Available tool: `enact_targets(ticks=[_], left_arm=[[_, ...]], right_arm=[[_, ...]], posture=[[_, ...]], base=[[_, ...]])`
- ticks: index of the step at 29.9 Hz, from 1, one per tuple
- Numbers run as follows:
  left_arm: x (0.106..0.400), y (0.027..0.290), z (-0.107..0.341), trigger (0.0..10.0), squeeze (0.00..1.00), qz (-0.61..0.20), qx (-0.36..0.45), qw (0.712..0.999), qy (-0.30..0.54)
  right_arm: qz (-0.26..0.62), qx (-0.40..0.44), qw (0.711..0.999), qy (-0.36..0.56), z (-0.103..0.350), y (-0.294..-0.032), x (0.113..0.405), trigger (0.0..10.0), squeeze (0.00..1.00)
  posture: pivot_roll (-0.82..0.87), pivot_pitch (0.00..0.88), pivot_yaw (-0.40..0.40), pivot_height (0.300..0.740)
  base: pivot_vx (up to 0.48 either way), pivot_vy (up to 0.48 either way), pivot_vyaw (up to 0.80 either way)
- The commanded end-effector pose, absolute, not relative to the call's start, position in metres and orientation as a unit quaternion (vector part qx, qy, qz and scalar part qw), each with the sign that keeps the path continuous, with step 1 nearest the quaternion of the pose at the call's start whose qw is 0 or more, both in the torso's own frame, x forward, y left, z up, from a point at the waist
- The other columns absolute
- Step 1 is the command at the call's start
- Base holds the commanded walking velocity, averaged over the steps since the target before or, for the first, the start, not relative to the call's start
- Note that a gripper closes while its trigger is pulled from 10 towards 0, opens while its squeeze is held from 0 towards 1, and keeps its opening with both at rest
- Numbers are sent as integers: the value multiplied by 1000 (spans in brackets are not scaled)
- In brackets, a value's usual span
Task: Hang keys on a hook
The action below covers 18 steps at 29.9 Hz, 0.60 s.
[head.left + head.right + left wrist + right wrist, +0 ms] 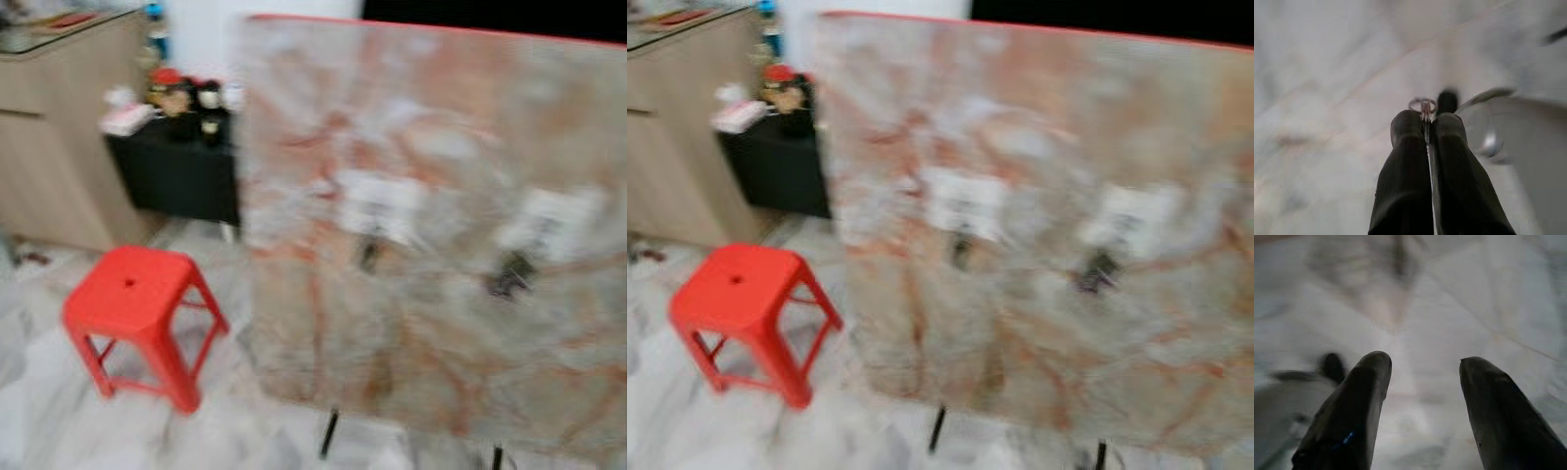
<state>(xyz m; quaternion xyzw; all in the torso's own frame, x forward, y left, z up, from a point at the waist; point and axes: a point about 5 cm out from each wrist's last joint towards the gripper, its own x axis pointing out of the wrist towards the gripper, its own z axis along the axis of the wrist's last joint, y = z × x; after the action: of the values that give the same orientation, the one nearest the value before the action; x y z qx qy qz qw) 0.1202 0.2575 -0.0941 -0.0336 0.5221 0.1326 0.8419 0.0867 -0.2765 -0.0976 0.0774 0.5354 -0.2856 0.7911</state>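
A: What was seen from the head views?

B: A large marbled panel (pixel 431 235) with a red top edge was seen standing upright on thin dark legs, all of it blurred. Two pale patches were made out on its face, each with a small dark shape (pixel 509 274) just below; whether those were hooks could not be told. A red stool (pixel 132 304) was seen on the pale floor beside the panel's lower left corner, and a black side table (pixel 176 171) laden with small items was seen behind it, next to a beige cabinet (pixel 59 147).

A: And from the left wrist view?

B: The left gripper (pixel 1425 120) was shown pressed closed on the keys (pixel 1422 105). A thin silver ring was seen poking out just past the fingertips, with a flat metal strip pinched between the fingers (pixel 1405 161). Blurred pale floor was seen beyond.

A: The right wrist view?

B: The right gripper (pixel 1425 364) was shown with its fingers spread well apart, nothing between them, above pale floor.
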Motion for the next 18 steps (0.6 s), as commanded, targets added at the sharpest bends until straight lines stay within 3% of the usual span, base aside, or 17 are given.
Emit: enact_targets(ticks=[1, 18], left_arm=[[110, 267, -94, 10000, 0, 140, -21, 833, 535], [109, 269, -94, 10000, 0, 141, -20, 832, 536]], right_arm=[[-278, 86, 798, 528, -98, -270, 96, 10000, 0], [-276, 86, 800, 526, -97, -269, 98, 10000, 0]], posture=[[144, 17, -48, 740], [144, 34, -49, 740]], base=[[0, -420, 0], [0, -420, 0]])
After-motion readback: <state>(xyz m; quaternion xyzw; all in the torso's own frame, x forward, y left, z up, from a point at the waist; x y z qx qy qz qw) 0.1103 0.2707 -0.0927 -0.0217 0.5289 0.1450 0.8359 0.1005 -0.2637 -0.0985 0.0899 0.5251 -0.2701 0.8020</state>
